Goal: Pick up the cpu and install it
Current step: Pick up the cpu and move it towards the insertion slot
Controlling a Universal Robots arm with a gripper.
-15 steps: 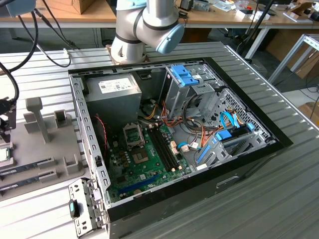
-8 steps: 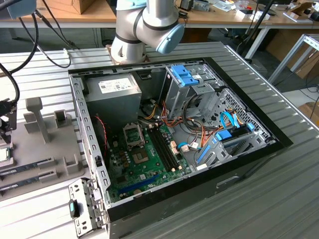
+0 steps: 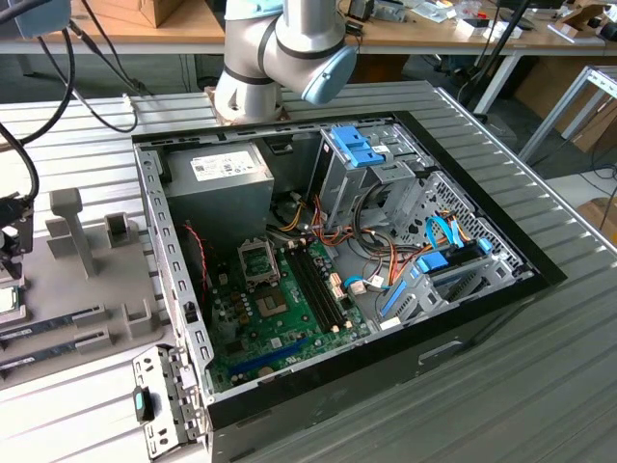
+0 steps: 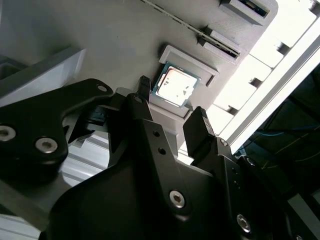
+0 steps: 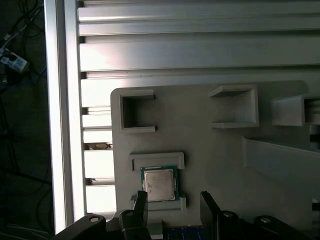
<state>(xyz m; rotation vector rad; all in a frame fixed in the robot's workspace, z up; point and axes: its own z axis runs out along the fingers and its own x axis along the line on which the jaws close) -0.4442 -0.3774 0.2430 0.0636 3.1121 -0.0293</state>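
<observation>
Your gripper (image 5: 173, 196): fingers part open, nothing between them. It hangs close over the cpu (image 5: 159, 183), not touching it. The cpu lies flat, metal top up, in a framed recess of the grey fixture plate (image 5: 215, 160). The plate sits on the ribbed table, to the exterior view's left of the open computer case (image 3: 337, 270).

I see the cpu (image 5: 159, 183) in its nest on the parts tray (image 3: 96, 289), at the exterior view's left of the computer case (image 3: 318, 374).

Ribbed grey metal tabletop (image 3: 540, 386); cluttered wooden desks (image 3: 405, 34) behind; black cables (image 3: 96, 68) draped nearby
</observation>
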